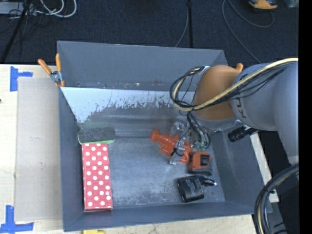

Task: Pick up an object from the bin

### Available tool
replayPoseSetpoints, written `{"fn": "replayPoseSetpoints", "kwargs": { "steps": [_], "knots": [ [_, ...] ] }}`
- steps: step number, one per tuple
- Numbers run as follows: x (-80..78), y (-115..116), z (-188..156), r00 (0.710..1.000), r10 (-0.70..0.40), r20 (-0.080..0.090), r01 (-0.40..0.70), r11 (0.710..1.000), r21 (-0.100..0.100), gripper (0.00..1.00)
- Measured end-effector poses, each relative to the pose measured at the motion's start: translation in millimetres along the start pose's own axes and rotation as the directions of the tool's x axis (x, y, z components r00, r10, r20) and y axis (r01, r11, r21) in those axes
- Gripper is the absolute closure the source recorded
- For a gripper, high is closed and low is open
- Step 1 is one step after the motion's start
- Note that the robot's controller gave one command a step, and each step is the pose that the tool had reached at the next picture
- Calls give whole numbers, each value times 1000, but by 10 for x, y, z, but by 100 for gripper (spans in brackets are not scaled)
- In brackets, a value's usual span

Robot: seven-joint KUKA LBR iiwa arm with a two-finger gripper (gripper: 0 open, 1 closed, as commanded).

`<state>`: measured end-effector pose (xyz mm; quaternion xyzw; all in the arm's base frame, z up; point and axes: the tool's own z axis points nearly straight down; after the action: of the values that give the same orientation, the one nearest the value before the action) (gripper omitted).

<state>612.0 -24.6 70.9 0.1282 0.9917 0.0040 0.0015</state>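
**Gripper down on the orange-red plastic piece, right of bin centre**

Gripper (181, 147) sits low over the floor of the bin (141, 72), at the right end of an orange-red plastic piece (162, 139). Wrist and cables hide the tip, so I cannot tell if it is open or closed, or if it has hold of anything.

The piece lies slantwise, one end toward 10 o'clock and the other toward 4. It is knobbly, moulded and glossy. My judgement: light, stiff and a bit slick. The narrow middle looks the best place to take hold, since the lumpy ends could twist out.

At 4 o'clock from the piece is a small orange-and-black tape measure (200, 161), hard-cased. At 5 o'clock is a black, blocky device (192, 188).

Well apart, at the bin's 8 o'clock, is a flat red box with white dots (97, 175). A grey scouring sponge (96, 134) lies at the box's 12 o'clock end.
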Motion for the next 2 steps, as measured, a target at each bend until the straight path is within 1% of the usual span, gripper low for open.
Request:
{"fn": "replayPoseSetpoints", "kwargs": {
  "steps": [2],
  "knots": [
    [-5, 4, -5, 1000, 11, 1, -11, 1000, -1, 100]
  ]
}}
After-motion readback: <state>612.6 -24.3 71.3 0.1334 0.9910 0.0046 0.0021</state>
